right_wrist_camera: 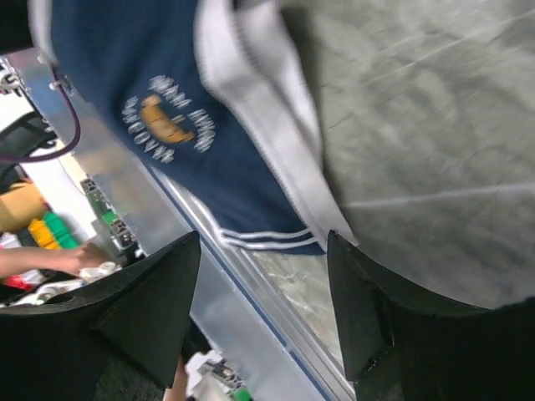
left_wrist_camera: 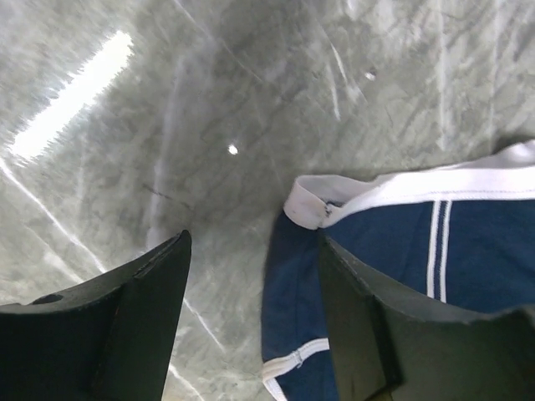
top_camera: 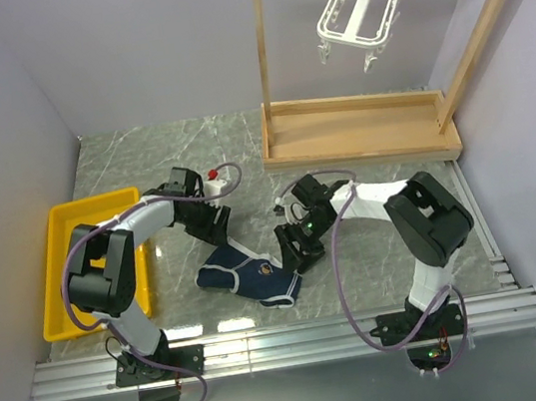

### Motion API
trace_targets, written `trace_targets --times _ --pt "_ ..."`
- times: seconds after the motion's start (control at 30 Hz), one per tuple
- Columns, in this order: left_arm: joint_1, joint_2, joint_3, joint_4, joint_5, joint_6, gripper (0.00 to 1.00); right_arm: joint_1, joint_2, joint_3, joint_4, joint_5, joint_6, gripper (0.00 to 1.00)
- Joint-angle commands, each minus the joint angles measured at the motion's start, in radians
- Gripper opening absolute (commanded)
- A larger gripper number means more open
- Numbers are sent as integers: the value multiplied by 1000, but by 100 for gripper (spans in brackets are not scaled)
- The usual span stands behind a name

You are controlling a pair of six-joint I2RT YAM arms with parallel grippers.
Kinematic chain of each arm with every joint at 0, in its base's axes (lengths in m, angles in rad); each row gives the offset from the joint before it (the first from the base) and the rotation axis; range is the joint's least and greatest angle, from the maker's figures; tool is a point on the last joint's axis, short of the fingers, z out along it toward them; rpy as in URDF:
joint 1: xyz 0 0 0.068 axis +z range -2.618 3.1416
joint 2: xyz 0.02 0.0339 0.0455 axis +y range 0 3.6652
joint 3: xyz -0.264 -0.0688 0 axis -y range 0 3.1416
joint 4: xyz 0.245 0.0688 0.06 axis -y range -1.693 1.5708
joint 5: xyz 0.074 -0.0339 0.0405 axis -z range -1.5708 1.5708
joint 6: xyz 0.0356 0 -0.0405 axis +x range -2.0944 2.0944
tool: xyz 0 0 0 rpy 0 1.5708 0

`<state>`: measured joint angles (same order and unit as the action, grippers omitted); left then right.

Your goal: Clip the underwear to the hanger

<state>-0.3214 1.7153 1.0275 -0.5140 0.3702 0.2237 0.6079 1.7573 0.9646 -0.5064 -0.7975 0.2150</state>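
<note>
On the grey marbled tabletop (top_camera: 141,159), navy-blue white-trimmed fabric briefs (top_camera: 249,276) are flanked by the left gripper (top_camera: 217,232) and right gripper (top_camera: 291,250), both spread wide and empty. Pickup is judged pending: a waistband pinch is needed before the white plastic hanger (top_camera: 360,7) is approached.

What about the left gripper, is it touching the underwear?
Cannot tell. Left wrist view: one finger of the open left gripper overlaps the underwear, but no contact or gap shows.

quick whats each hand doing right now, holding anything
Left hand: open, holding nothing; the underwear lies on the table just past one finger.
Right hand: open, holding nothing.
</note>
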Motion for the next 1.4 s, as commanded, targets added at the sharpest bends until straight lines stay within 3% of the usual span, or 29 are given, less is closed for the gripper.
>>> trace_targets --times 0.0,0.23,0.4,0.67,0.83,0.97,1.07,1.1,1.17,1.27,1.3,1.37 --pt "-1 -39 -29 -3 67 -11 67 6 44 8 54 -14 44 70" --pt "-1 6 -38 15 90 -7 58 -8 59 43 8 37 5 57" --pt "-1 4 -29 16 111 -7 54 -57 -44 8 -76 72 -55 57" --pt "-15 3 -21 28 121 -24 54 -54 -105 -56 -61 107 -40 65" --pt "-39 15 -20 45 90 -38 35 -33 -21 -60 -24 66 -31 58" --pt "-45 7 -27 58 93 -52 29 -33 48 -43 25 40 -17 58" --pt "-47 9 -17 49 93 -52 6 -33 74 -37 65 20 6 56" --pt "-47 7 -15 46 93 -52 0 -33 79 -35 69 17 10 54" --pt "-47 -8 -12 45 96 -53 0 -34 94 -18 75 15 9 48" --pt "-45 -57 0 35 114 -58 0 -48 82 5 75 23 6 24" --pt "-45 -83 5 31 119 -61 0 -59 58 13 74 32 6 9" --pt "-44 -109 23 20 137 -67 0 -109 16 31 66 50 4 0"
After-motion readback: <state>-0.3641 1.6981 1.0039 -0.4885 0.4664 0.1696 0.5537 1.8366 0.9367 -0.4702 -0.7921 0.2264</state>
